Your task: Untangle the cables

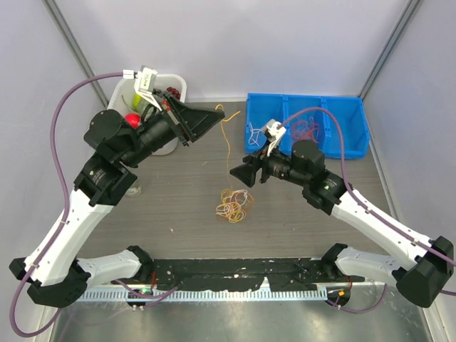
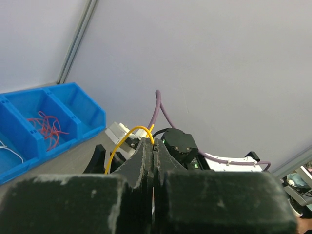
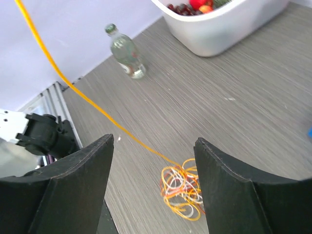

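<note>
The cables form a small loopy tangle (image 1: 235,205) of orange, yellow, white and red strands lying mid-table. One yellow strand (image 1: 228,149) rises from the tangle up to my left gripper (image 1: 218,114), which is raised and shut on it. In the left wrist view, the yellow strand (image 2: 122,141) arcs out of the pinched tips of the left gripper (image 2: 154,141). My right gripper (image 1: 235,171) hovers open just above and right of the tangle. In the right wrist view, the tangle (image 3: 183,191) lies below the wide gap of the right gripper (image 3: 153,144), and the taut strand (image 3: 73,87) runs up to the left.
A blue bin (image 1: 354,125) with three compartments stands at the back right, holding red cables (image 1: 306,130) and a white cable (image 1: 256,133). A white tub (image 1: 173,87) with assorted items is at the back left. A small clear bottle (image 3: 126,51) stands near the left arm.
</note>
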Available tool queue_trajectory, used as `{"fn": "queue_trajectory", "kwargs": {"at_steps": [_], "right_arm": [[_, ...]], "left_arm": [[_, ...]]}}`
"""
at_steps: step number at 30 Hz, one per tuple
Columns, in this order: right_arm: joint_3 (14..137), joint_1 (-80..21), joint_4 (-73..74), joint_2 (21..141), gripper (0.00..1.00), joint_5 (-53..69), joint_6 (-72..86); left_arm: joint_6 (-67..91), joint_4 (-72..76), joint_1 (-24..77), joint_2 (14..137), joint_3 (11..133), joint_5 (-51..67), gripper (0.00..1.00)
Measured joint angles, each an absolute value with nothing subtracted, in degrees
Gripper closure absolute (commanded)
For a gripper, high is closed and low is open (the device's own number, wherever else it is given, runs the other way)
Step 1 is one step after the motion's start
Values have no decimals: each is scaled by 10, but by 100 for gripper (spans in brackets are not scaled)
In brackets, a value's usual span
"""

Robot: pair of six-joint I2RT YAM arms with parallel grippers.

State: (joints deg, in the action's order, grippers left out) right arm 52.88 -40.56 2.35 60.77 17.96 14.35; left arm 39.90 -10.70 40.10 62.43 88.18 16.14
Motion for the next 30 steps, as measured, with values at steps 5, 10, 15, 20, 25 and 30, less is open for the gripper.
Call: {"fn": "queue_trajectory", "kwargs": {"at_steps": [5, 10, 15, 20, 25, 30], "right_arm": [[532, -409, -48, 657, 34, 216, 157], [532, -429, -91, 720, 51, 223, 187], [523, -465, -116, 739, 87, 209, 211], [533, -468, -107, 739, 99, 194, 233], [598, -467, -68, 717, 99, 194, 263], [635, -467, -71, 623, 99, 185, 273]], "left_arm": [[397, -124, 401, 632, 911, 171, 100], [385, -138, 401, 634, 947, 178, 100], [369, -149, 401, 632, 966, 178, 100], [352, -166, 401, 620, 962, 158, 100], [335, -179, 401, 582, 907, 95, 100], [323, -209, 401, 558, 808, -17, 100]]}}
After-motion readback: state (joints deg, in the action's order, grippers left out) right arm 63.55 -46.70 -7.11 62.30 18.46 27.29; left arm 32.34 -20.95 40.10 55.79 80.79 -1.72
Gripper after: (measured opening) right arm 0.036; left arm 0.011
